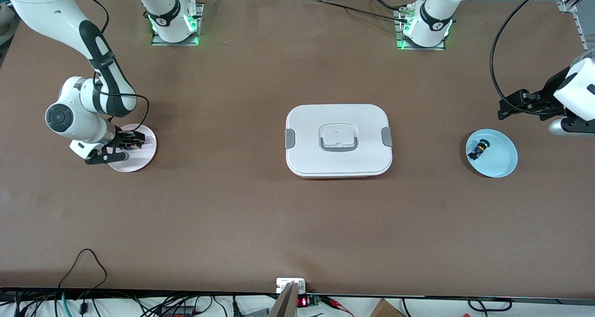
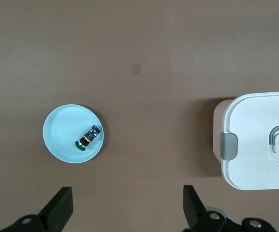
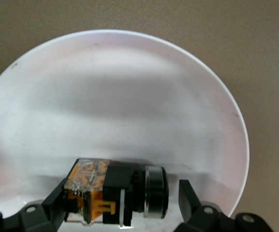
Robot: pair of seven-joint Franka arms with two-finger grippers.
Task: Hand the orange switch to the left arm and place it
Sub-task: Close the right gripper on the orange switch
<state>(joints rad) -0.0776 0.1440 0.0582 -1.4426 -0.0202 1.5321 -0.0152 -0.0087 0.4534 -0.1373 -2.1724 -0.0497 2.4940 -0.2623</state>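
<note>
The orange switch (image 3: pixel 100 193) lies on its side on a pale pink plate (image 3: pixel 129 92) at the right arm's end of the table. My right gripper (image 3: pixel 122 193) is down on that plate (image 1: pixel 145 155) with its jaws either side of the switch. One finger touches the orange end and a small gap shows at the button end, so it is open. In the front view the right gripper (image 1: pixel 128 142) mostly hides the switch. The white box (image 1: pixel 338 140) sits mid-table between the two plates. My left gripper (image 1: pixel 505 108) hangs open and empty over bare table, beside the blue plate.
A light blue plate (image 1: pixel 504 161) at the left arm's end holds the other small switch (image 1: pixel 478 150) with blue and green parts. Both show in the left wrist view, the plate (image 2: pixel 62 128) and the switch (image 2: pixel 88 137), with a corner of the box (image 2: pixel 260 145).
</note>
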